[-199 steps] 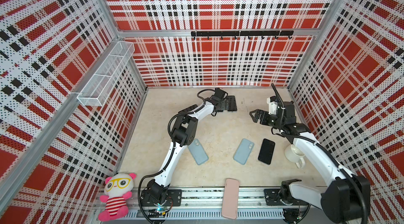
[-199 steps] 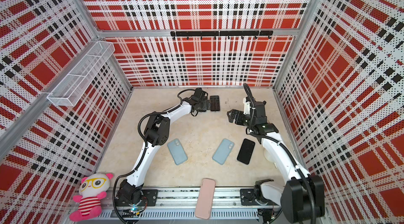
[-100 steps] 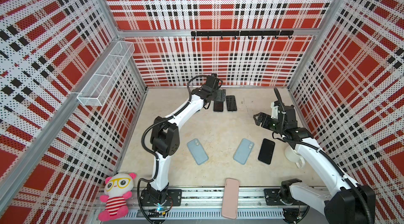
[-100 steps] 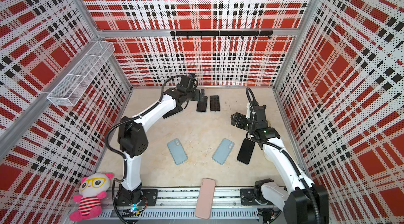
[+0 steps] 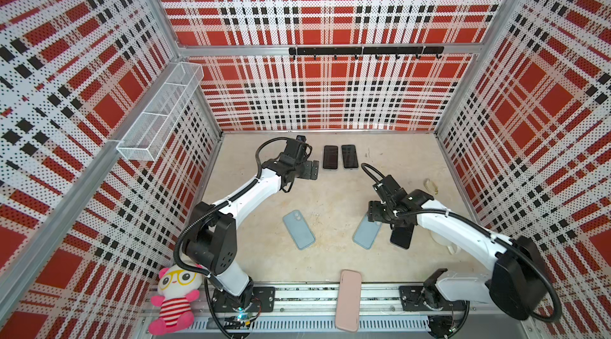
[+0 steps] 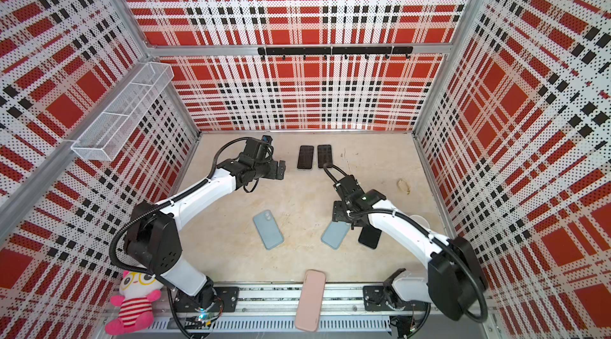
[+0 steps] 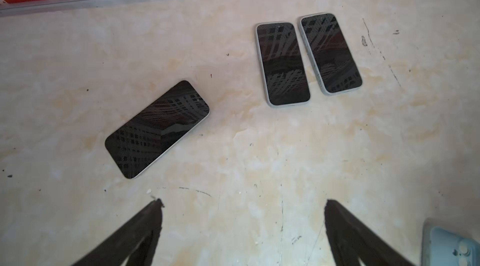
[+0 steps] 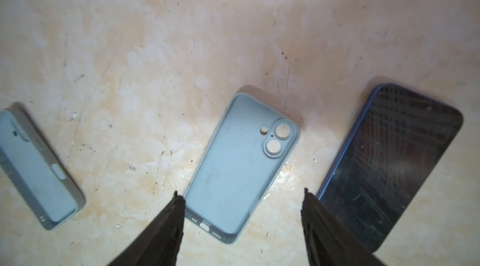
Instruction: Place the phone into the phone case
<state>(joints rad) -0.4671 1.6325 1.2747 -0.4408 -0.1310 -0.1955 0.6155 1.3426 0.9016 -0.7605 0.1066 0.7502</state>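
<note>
Top view: right tool hovers over empty case, phone just beside it on counter.
Left wrist: left tool wide apart, holding nothing.
Right wrist: right tool apart, straddles case end, no grip.
Guess: reach step; next needs square clamp on case edges.

The scuffed beige tabletop is bearing the back left phone and the back right phone lying side by side, a third phone lying askew near them, and, nearer the front, the left blue case lying apart from the right blue case, with a dark phone lying just beside it.
</note>
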